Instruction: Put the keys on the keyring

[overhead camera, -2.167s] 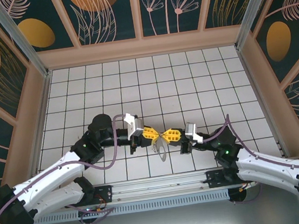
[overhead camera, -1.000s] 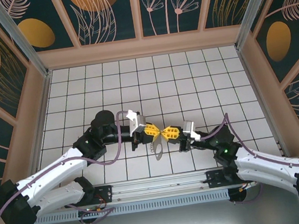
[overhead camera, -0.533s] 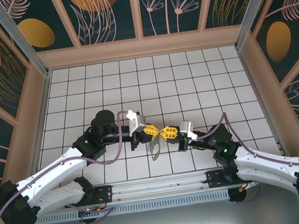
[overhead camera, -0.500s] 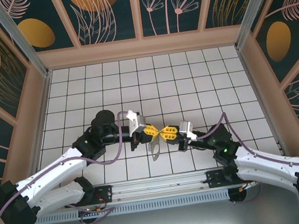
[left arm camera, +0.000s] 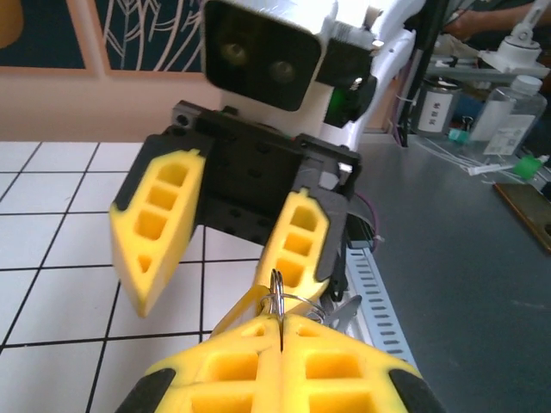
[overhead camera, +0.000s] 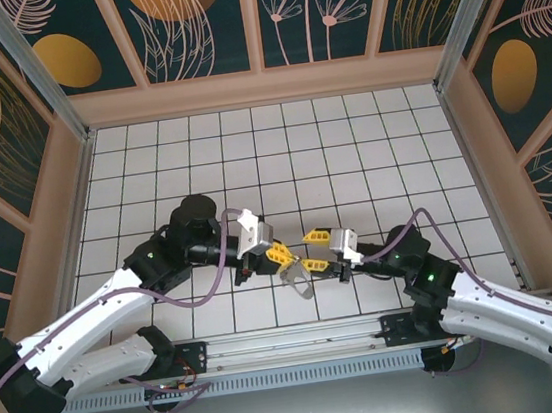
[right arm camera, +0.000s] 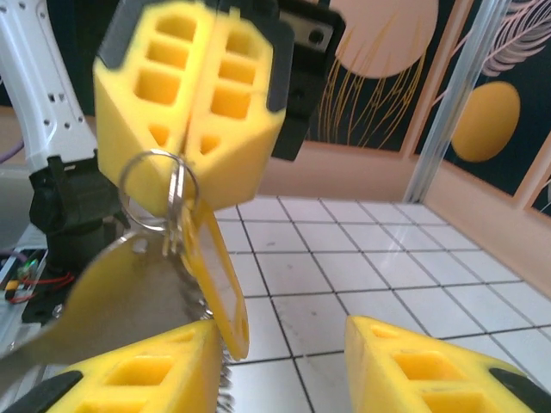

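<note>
My left gripper (overhead camera: 280, 254) is shut on a thin wire keyring (left arm camera: 277, 297), held above the tiled floor (overhead camera: 351, 157). From the keyring (right arm camera: 155, 189) hang a silvery key (right arm camera: 112, 297) and a flat yellow tag (right arm camera: 217, 280). In the top view the keys (overhead camera: 298, 278) dangle just below the two grippers. My right gripper (overhead camera: 314, 249) faces the left one, open, with nothing between its yellow fingers (right arm camera: 138, 379). The tag and key hang right beside its left finger. In the left wrist view my left gripper (left arm camera: 281, 334) pinches the ring, with the right gripper's spread fingers (left arm camera: 159, 219) close behind.
Wooden walls (overhead camera: 261, 85) bound the white tiled floor on three sides. A metal rail (overhead camera: 293, 343) with the arm bases runs along the near edge. A grey bench (left arm camera: 465, 258) with bottles lies beyond the rail.
My right gripper has opened. The left gripper stays shut on the keyring, and the keys have swung slightly right.
</note>
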